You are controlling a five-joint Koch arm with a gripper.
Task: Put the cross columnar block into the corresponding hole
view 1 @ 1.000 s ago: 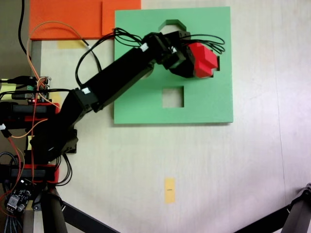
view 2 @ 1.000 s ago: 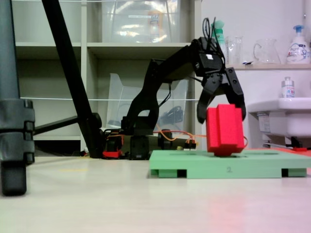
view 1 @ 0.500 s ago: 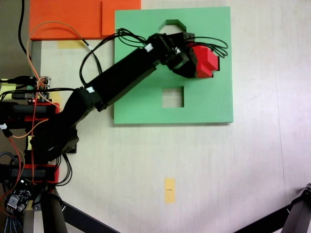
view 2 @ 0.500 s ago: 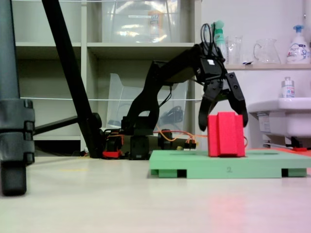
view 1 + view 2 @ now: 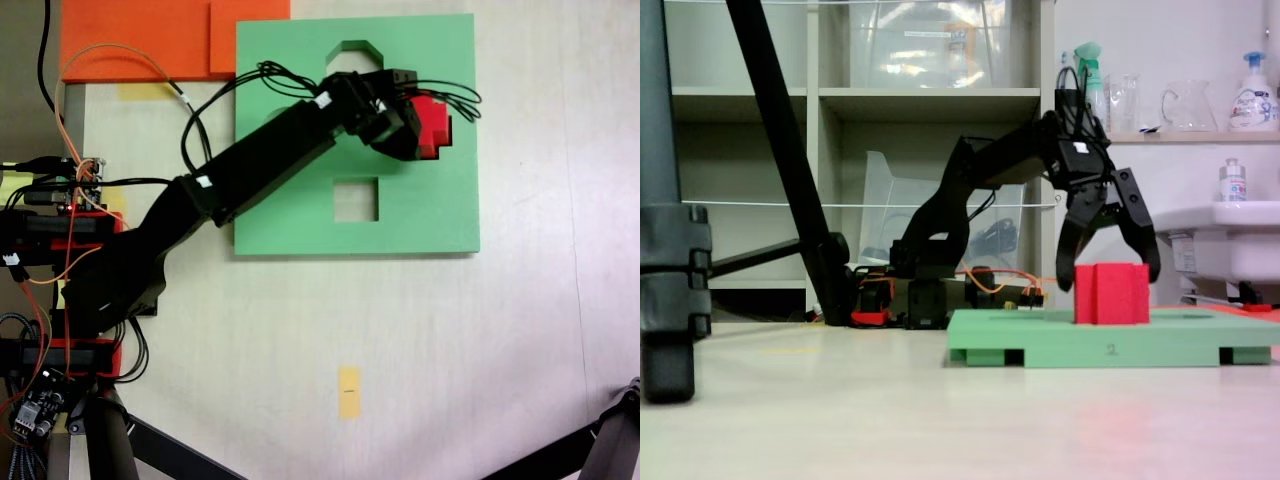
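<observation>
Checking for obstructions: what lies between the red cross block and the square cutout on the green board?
The gripper and green board lie between the cross block and the square cutout in a fixed view.

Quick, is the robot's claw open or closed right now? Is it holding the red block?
Gripper: closed, jaws holding the red cross block, which sits low in the green board.

The tool (image 5: 425, 128) straddles the red cross block (image 5: 434, 125) on the green board (image 5: 420, 215).

One red cross block (image 5: 432, 122), one green board (image 5: 420, 215) (three open cutouts), two orange sheets (image 5: 130, 40).
</observation>
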